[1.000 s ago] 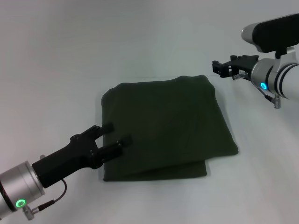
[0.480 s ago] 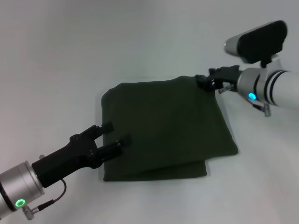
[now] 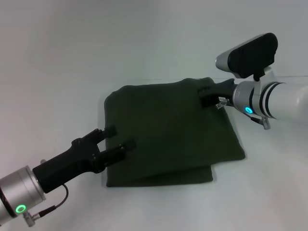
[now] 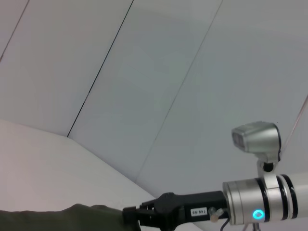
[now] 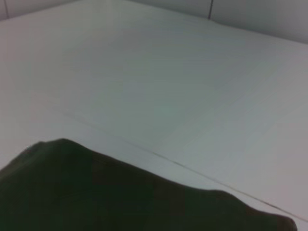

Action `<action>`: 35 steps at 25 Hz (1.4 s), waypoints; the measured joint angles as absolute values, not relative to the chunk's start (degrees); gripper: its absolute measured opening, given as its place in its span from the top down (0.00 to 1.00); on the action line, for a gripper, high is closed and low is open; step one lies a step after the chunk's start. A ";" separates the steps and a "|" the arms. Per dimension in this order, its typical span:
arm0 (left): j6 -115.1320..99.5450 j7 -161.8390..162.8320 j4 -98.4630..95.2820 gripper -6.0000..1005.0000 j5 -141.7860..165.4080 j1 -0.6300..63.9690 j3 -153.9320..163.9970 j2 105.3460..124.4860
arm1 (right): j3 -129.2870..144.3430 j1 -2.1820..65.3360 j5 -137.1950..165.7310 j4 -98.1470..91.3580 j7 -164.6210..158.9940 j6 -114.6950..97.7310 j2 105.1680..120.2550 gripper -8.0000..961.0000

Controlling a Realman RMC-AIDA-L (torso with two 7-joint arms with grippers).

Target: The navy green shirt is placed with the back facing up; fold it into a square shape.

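When working outward from the near edge, begin with the left hand (image 3: 120, 137). Sits at the near left of the surface (image 3: 57, 57), spread wide and gripping nothing. Reaches over the near-left border of the navy green shirt (image 3: 168, 130). Cannot tell whether either fingertip (image 3: 110, 131) touches the cloth.

Next, locate the shirt itself. Lies flat in the middle of the surface, folded into a compact, roughly square stack. Shows a lower layer peeking out along the near edge. Judge the fold as close to finished, with only squaring and tidying left.

Handling, as a judgement:
- Treat as light, limp and matte, with no stiffness to hold a shape when lifted.
- Expect sagging from any single pinch point, and sliding of upper layers over lower ones.
- Expect fair grip on the weave, with no risk of breakage.
- Take hold at a corner or along a folded edge, pinching through all layers at once.
- Avoid the broad middle, offering nothing to close on.
- Prefer low dragging or pressing over high lifts, to keep the stack together.

Farther off, find the right hand (image 3: 208, 96) at the far right corner of the shirt. Cannot tell its opening, nor any contact with the cloth. Appears in the left wrist view (image 4: 144, 216) just beside the fabric's far edge.
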State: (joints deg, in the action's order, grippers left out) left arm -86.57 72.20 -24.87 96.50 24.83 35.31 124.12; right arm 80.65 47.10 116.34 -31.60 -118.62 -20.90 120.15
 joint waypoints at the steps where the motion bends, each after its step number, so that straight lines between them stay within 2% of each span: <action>1: -86.57 72.22 -24.87 0.13 96.50 24.80 35.17 124.12 | 80.66 47.63 116.32 -30.63 -118.40 -20.39 120.14 0.90; 8: -86.56 72.28 -24.15 0.13 96.49 24.78 34.82 124.13 | 80.84 51.12 116.27 -24.82 -116.67 -15.83 120.44 0.99; 14: -86.57 72.41 -24.01 0.13 96.49 24.78 34.80 124.10 | 80.87 53.05 116.47 -21.55 -116.56 -14.73 120.47 0.99; 35: -85.78 73.82 -23.94 0.13 96.49 24.95 34.63 124.10 | 84.37 53.25 115.58 -24.00 -116.36 -12.55 120.64 0.99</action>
State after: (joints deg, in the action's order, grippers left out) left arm -85.78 73.82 -23.94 96.49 24.95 34.63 124.10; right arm 84.37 53.25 115.58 -24.00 -116.36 -12.55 120.64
